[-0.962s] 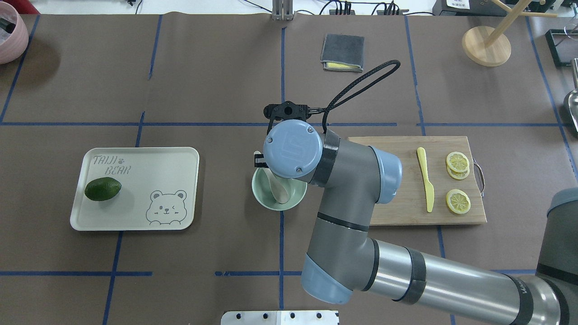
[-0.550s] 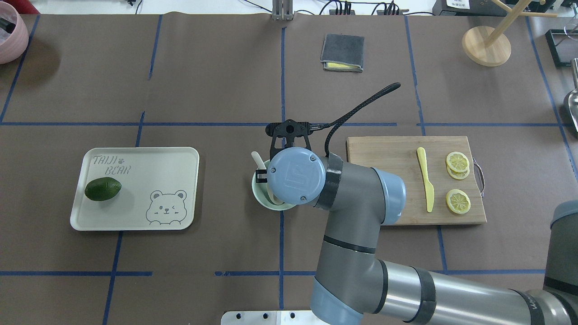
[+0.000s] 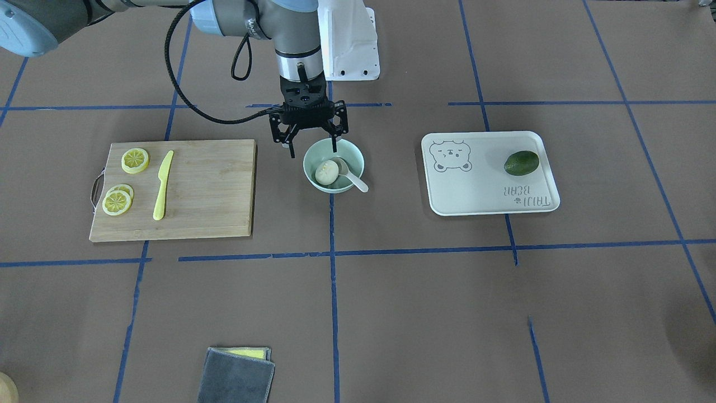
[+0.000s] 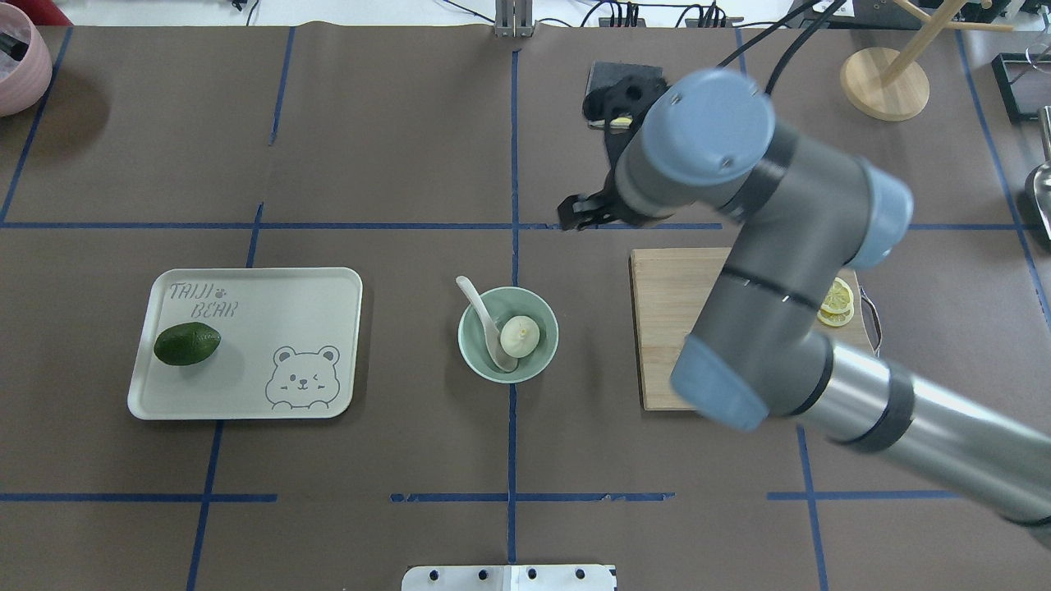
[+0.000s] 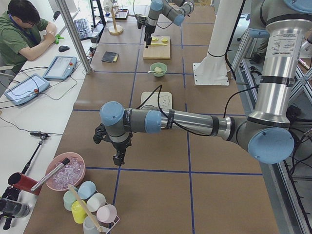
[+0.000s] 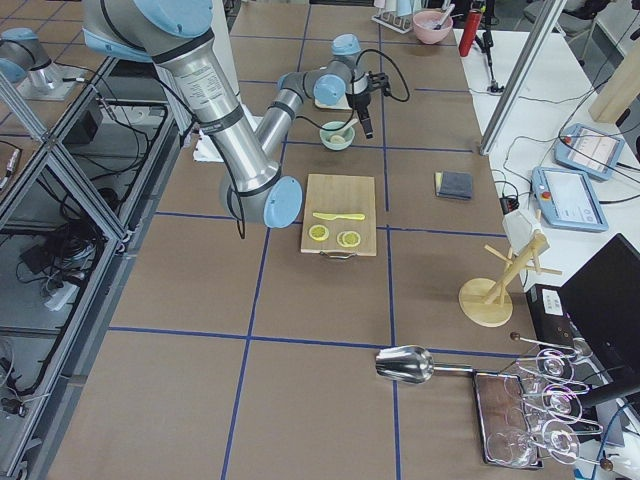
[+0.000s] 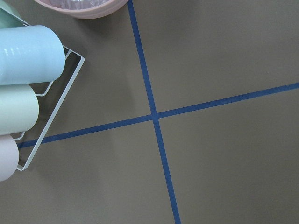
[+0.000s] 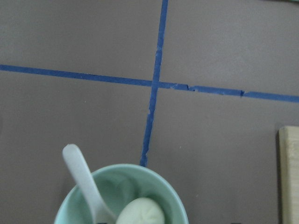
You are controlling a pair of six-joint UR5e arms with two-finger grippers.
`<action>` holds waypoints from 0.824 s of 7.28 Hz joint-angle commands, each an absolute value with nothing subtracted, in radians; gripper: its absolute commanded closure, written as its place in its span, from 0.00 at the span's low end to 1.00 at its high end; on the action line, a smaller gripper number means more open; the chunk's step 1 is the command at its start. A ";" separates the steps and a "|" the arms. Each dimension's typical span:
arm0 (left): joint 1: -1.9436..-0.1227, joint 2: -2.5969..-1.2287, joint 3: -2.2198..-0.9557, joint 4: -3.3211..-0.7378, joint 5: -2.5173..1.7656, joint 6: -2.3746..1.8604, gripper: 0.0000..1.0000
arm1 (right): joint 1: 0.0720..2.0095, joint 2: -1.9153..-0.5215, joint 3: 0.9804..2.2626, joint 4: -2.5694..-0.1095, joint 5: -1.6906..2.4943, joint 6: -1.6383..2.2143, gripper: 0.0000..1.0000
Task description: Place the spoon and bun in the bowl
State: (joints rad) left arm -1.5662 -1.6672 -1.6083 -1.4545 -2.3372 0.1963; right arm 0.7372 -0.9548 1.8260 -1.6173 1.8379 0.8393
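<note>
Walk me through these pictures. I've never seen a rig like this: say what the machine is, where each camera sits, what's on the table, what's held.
This is a robot with two arms at a table, each ending in a two-finger claw. One picture looks down from behind it, one faces it across the table (sides mirrored), two look along the table from its ends, two come from wrist cameras. In the middle stands a bowl holding a bun and a spoon. On one side is a tray with a green fruit, on the other a board with a knife and lemon slices. The right claw is open and empty, near the bowl. The left claw hangs far off near cups; I cannot tell whether it is open.
</note>
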 commanded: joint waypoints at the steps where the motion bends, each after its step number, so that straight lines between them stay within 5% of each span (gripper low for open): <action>1: -1.566 -1.661 -1.597 -1.450 -2.338 0.196 0.00 | 1.138 -1.130 1.813 -1.624 2.177 0.339 0.00; 4: -1.566 -1.634 -1.609 -1.450 -2.348 0.196 0.00 | 1.457 -1.241 1.536 -1.625 2.289 -0.291 0.00; 6: -1.566 -1.631 -1.605 -1.451 -2.393 0.198 0.00 | 1.529 -1.412 1.493 -1.557 2.287 -0.357 0.00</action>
State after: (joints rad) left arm -1.5662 -1.6336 -1.6061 -1.4498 -2.3731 0.1974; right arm 1.4750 -1.3147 1.5298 -1.6012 2.2861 -0.3038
